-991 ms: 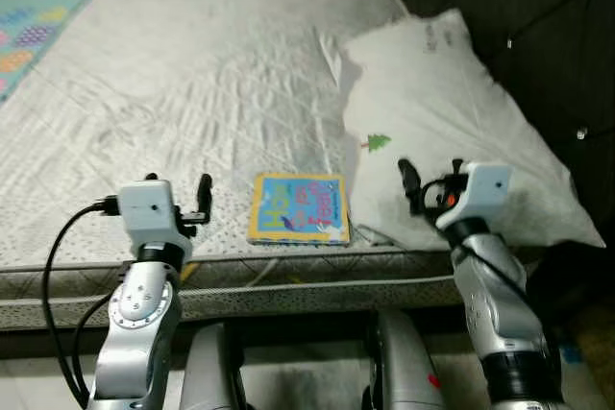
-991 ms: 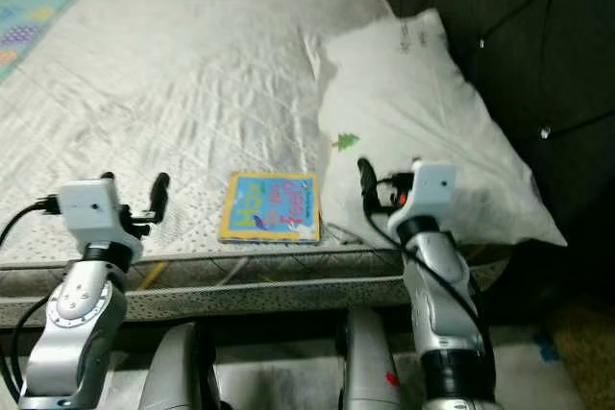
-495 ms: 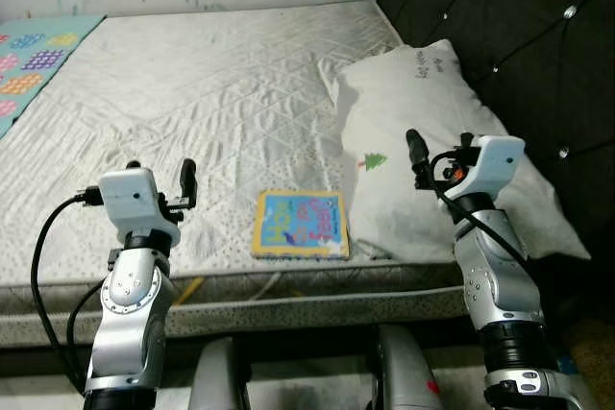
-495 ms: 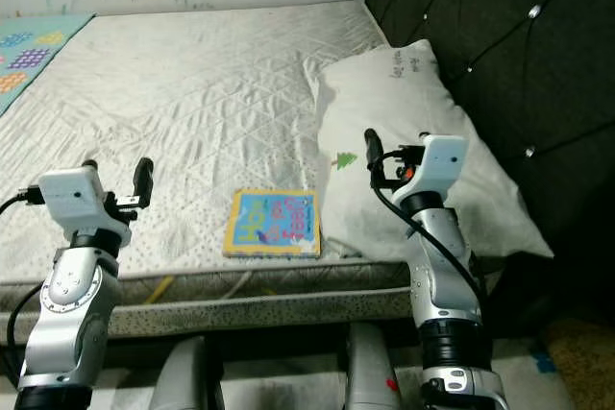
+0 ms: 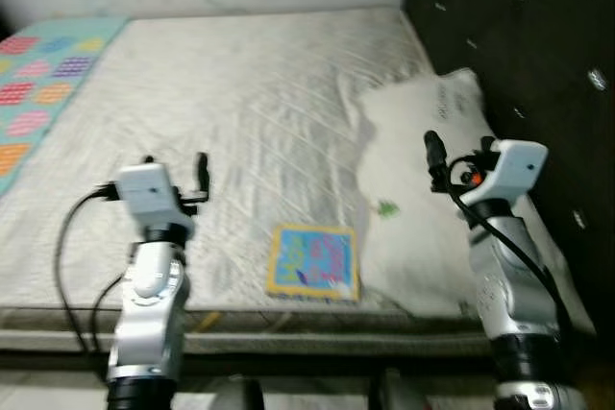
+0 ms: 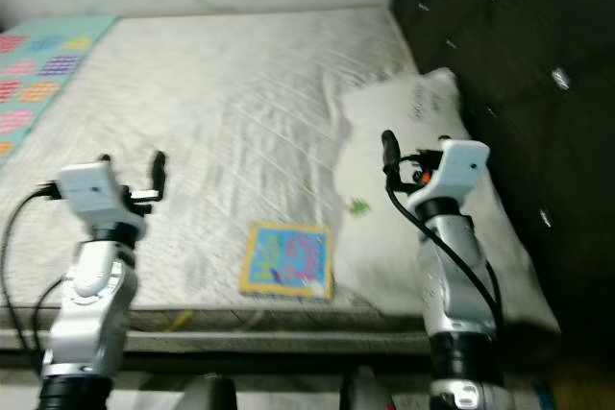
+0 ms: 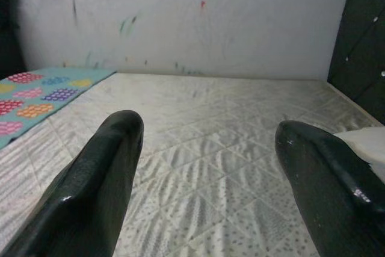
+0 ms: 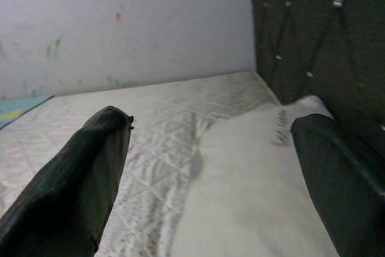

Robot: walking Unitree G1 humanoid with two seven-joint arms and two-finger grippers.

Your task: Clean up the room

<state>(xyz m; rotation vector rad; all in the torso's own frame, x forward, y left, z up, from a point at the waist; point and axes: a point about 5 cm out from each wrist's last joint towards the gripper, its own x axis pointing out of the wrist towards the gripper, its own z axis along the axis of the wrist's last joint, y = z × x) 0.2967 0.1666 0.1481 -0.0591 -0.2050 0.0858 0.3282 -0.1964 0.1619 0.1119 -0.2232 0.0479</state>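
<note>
A: What's changed since a moment ago?

B: The whole view has swung, so the camera moved, not the things. More of the mattress and the far wall shows than before, and the patterned mat on the left takes up more of the picture. The colourful book lies flat in the same spot, near the front edge of the bed, just beside the white pillow.

A: And the pillow?

B: Against the dark tufted headboard on the right.

A: The arms?

B: Both are raised over the front of the bed. The left gripper hangs above bare mattress, left of the book, its fingers spread wide with nothing between them. The right gripper hovers over the pillow, also spread and empty.
</note>
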